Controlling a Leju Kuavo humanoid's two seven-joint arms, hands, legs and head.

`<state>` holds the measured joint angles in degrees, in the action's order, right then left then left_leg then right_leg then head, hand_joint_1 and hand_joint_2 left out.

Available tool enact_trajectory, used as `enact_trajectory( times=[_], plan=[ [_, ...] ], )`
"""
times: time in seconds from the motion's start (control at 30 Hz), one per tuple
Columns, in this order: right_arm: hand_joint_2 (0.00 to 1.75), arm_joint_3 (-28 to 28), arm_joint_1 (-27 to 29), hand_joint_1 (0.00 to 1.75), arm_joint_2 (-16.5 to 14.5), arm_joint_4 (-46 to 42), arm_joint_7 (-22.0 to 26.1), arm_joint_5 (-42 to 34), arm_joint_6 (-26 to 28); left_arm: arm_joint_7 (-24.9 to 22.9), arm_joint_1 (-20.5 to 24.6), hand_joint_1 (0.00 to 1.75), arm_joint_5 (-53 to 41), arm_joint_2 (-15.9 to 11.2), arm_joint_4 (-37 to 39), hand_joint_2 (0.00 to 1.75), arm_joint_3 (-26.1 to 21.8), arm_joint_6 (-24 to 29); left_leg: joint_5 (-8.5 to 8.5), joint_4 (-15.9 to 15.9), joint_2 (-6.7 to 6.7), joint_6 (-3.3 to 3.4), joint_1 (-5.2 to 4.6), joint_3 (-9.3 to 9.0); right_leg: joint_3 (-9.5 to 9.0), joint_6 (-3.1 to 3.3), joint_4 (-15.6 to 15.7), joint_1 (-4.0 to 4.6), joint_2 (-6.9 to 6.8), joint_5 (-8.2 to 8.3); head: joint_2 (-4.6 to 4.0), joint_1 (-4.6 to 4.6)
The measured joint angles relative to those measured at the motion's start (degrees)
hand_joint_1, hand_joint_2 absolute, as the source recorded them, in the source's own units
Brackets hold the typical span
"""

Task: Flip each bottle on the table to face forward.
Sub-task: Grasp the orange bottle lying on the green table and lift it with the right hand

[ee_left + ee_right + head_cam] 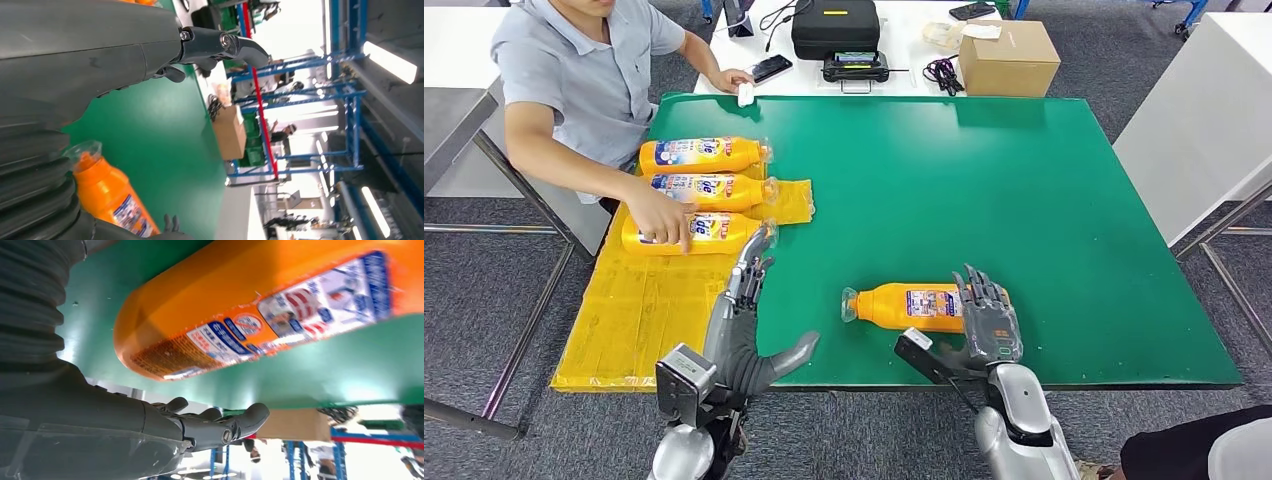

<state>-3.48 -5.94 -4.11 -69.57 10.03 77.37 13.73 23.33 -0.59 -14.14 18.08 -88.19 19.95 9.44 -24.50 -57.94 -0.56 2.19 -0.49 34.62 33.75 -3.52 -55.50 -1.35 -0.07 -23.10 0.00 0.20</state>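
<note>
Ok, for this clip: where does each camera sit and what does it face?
Head view: high on the robot, looking down at the green table; left hand and right hand show.
Left wrist view: behind the left hand, facing across the table.
Right wrist view: behind the right hand, close to the lone orange bottle.
All three share that bottle.

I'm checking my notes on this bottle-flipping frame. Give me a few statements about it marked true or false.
1. Three orange bottles lie in a row beside the person. True.
2. The lone bottle stands upright. False: it lies on its side on the green table.
3. A person's hand rests on the nearest bottle of the row. True.
4. The left robot hand grips a bottle. False: it holds nothing, fingers spread.
5. The cardboard box sits on the green table. False: it sits on the white table behind.
</note>
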Motion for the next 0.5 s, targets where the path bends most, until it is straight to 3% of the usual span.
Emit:
enact_trajectory(
  times=[0.2,0.5],
  plan=[
    [1.75,0.1,-2.7,0.0,1.2,4.2,-3.1,3.3,-0.7,-1.9,0.1,0.0,-1.1,0.0,0.3,1.75,0.1,-0.5,0.0,0.0,0.0,0.0,0.0,0.0,0.0,0.0,0.0,0.0,0.0,0.0,0.0,0.0],
    [1.75,0.5,-6.8,0.0,2.5,9.8,-3.7,4.7,-1.4,-3.1,0.1,0.0,-2.5,0.0,0.3,1.75,0.2,-1.0,0.0,0.0,0.02,0.0,0.0,-0.05,-0.02,0.0,0.0,0.0,0.01,0.0,0.0,0.01]
  ],
)
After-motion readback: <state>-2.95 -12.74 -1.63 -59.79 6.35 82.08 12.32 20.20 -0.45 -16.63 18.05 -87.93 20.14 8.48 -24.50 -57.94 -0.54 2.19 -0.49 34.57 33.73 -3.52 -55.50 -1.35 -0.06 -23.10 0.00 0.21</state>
